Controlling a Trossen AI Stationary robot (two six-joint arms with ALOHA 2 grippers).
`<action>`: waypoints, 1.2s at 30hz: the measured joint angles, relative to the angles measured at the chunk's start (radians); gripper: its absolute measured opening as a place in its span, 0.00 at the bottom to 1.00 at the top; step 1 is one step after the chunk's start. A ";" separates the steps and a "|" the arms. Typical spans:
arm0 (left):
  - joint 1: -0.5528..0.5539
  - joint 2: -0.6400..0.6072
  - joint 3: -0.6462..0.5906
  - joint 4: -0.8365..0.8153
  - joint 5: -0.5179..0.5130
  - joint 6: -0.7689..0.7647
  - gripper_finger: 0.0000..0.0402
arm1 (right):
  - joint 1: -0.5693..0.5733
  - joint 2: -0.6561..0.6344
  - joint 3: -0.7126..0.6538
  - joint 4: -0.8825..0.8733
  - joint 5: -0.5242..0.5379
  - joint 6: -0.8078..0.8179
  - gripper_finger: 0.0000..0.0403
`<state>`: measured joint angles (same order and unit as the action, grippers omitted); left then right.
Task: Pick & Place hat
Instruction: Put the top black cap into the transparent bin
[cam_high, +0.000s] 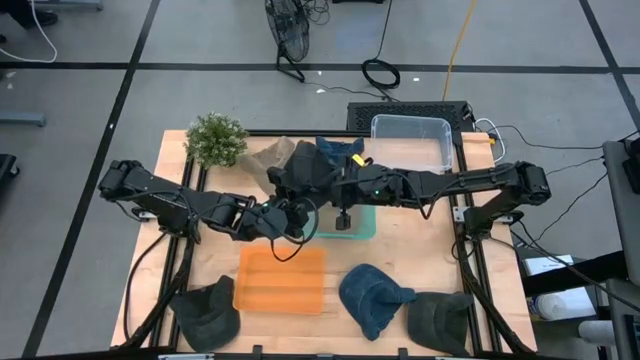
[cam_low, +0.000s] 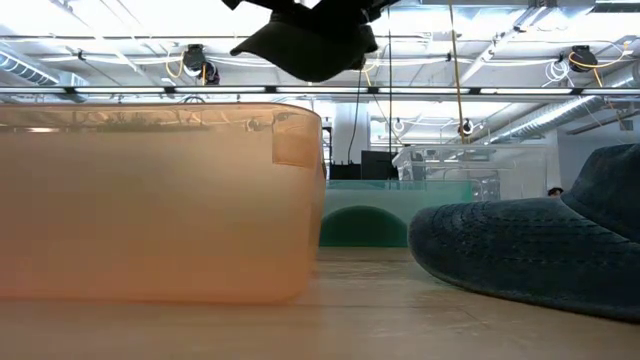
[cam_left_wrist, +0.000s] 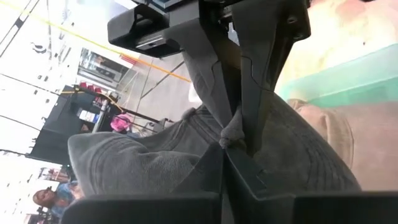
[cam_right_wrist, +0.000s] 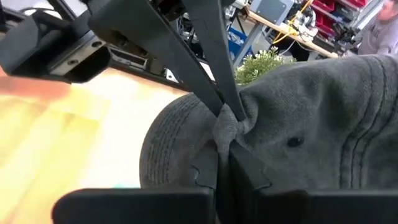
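Note:
A dark grey hat (cam_high: 298, 172) is held in the air between my two arms, over the middle of the table. In the low view the hat (cam_low: 310, 45) hangs high above the orange tray (cam_low: 150, 200). My left gripper (cam_high: 294, 208) comes from the table's left and my right gripper (cam_high: 320, 188) from the right. Both are shut on the hat and their fingertips meet at one spot. The left wrist view shows the hat (cam_left_wrist: 143, 165) with my right arm's fingers (cam_left_wrist: 261, 93) opposite my own. The right wrist view shows the hat (cam_right_wrist: 323, 124). My left gripper pinches a small bunched fold of the hat's crown (cam_left_wrist: 231, 132) between its two fingertips. The hat is lifted clear of the table and hangs around the fingers. My right gripper pinches the same bunched fold of the crown (cam_right_wrist: 229, 127) between its fingertips, from the opposite side, tip to tip with the left fingers (cam_right_wrist: 211, 68). The hat's cloth puckers at the pinch, and the hat is clear of the table.
A teal tray (cam_high: 362, 228) lies below the right arm, and a clear bin (cam_high: 410, 140) stands at the back right. A plant (cam_high: 215, 140), a tan hat (cam_high: 265, 157) and a blue hat (cam_high: 340, 150) are at the back. A blue hat (cam_high: 372, 297) and two dark hats (cam_high: 205, 312) (cam_high: 440, 320) lie near the front edge.

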<state>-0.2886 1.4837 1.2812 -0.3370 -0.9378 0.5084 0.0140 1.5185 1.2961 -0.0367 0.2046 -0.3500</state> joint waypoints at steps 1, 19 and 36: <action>0.000 0.000 0.000 0.000 0.002 -0.008 0.02 | 0.000 0.000 0.000 -0.002 0.000 -0.018 0.02; 0.000 0.001 0.002 -0.032 -0.096 -0.077 0.29 | -0.069 -0.057 0.000 -0.392 0.485 -0.361 0.01; 0.013 -0.004 0.002 -0.113 -0.163 -0.149 0.30 | -0.292 -0.400 -0.107 -0.599 0.434 -0.562 0.00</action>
<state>-0.2752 1.4798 1.2827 -0.4505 -1.1007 0.3591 -0.2776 1.1188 1.1886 -0.6360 0.6381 -0.9124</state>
